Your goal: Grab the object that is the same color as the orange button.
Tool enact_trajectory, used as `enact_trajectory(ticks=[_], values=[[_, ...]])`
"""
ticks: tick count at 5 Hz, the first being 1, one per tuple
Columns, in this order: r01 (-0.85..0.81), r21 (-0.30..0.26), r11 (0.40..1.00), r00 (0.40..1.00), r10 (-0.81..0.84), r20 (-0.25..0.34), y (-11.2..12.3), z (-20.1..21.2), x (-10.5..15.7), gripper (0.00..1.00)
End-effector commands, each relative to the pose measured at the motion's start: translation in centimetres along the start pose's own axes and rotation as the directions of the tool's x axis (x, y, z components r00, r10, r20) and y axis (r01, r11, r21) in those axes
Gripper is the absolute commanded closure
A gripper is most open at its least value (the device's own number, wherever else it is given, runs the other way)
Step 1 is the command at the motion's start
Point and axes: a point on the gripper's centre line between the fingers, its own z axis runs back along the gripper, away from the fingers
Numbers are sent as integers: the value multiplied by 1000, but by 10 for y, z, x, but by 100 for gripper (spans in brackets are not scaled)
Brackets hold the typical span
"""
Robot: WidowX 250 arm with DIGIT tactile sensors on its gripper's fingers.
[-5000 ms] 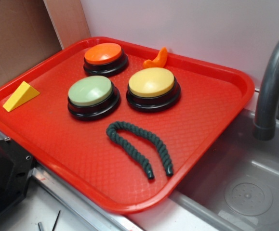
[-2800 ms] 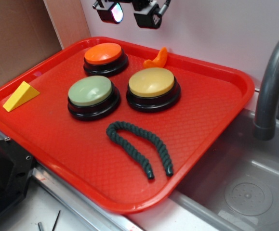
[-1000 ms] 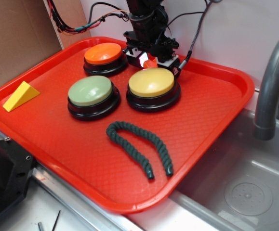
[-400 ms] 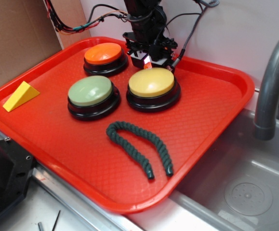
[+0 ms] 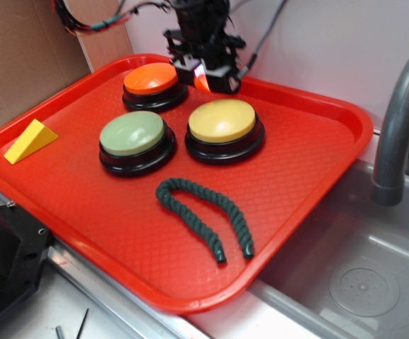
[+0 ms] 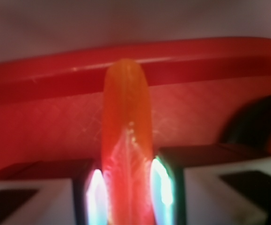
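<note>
Fingers [image 6: 96, 192] tight around orange horn piece [image 6: 125, 140], above tray [image 6: 41, 122].

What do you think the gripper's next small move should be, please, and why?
Probably a short, straight lift. In the wrist view the gripper is shut on the orange piece, a finger pressing each side. In the exterior view it sits low over the tray, close to the orange button and yellow button, so rising avoids bumping them.

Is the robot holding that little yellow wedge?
No, the yellow wedge lies alone at the tray's left edge, while the fingers are shut on the small orange piece.
</note>
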Motion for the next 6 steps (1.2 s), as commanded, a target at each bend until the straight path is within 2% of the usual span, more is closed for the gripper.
enact_trajectory(ticks=[1, 2, 3, 4, 5, 6], values=[[-32, -50, 998, 998, 35, 61, 4, 102, -11, 100], [-49, 9, 999, 999, 49, 18, 4, 125, -41, 100], [2, -61, 998, 1000, -4, -31, 3, 126, -75, 100], [60, -152, 987, 997, -65, -34, -11, 133, -104, 100], [72, -159, 985, 995, -82, -61, -15, 137, -132, 100], [86, -73, 994, 996, -89, -32, -27, 145, -145, 100]])
